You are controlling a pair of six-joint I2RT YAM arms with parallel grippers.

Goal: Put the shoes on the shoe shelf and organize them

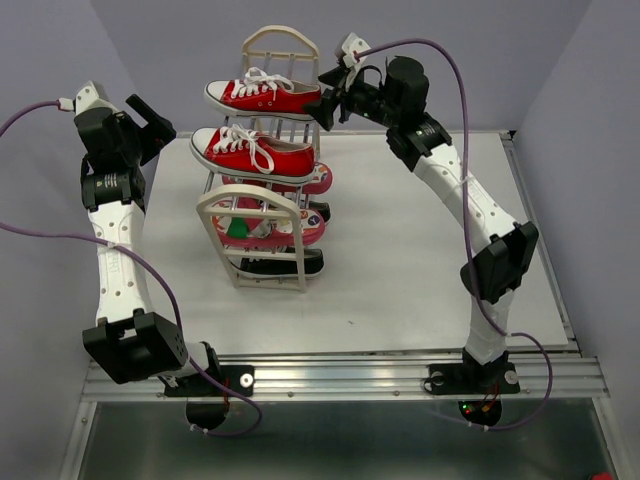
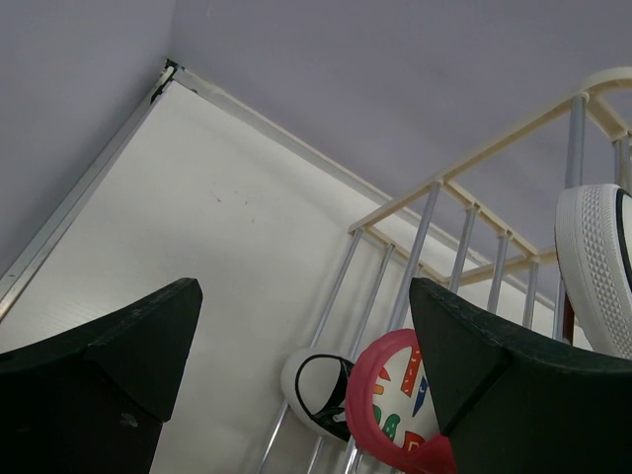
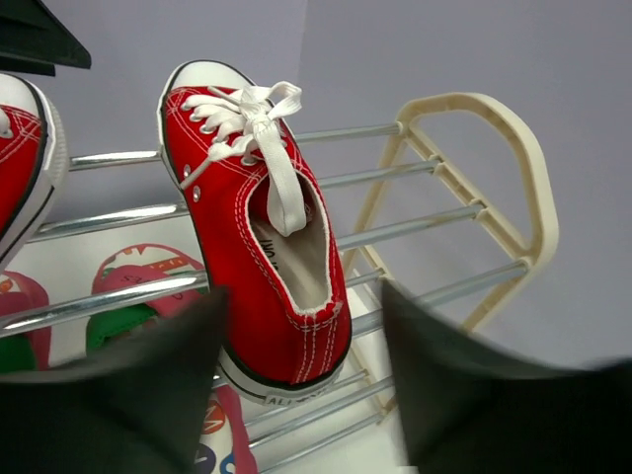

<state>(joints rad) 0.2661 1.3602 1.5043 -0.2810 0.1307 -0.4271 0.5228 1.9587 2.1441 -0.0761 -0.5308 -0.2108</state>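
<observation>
The cream shoe shelf (image 1: 262, 215) stands left of centre on the table. Two red sneakers (image 1: 262, 96) (image 1: 254, 152) lie on its top tier. Two pink flip-flops (image 1: 305, 183) lie on the tier below, and a black sneaker (image 1: 285, 265) is at the bottom. My right gripper (image 1: 330, 102) is open at the heel of the far red sneaker (image 3: 262, 217), one finger on each side and not closed on it. My left gripper (image 1: 152, 122) is open and empty, left of the shelf. Its view shows a flip-flop (image 2: 405, 395) and a black sneaker's toe (image 2: 318, 390).
The shelf's arched end frame (image 3: 513, 168) and grey rods (image 3: 415, 229) are close to my right fingers. The second red sneaker (image 3: 25, 168) lies beside the first. Grey walls enclose the white table (image 1: 420, 260), with a metal rail along its near edge (image 1: 350, 375).
</observation>
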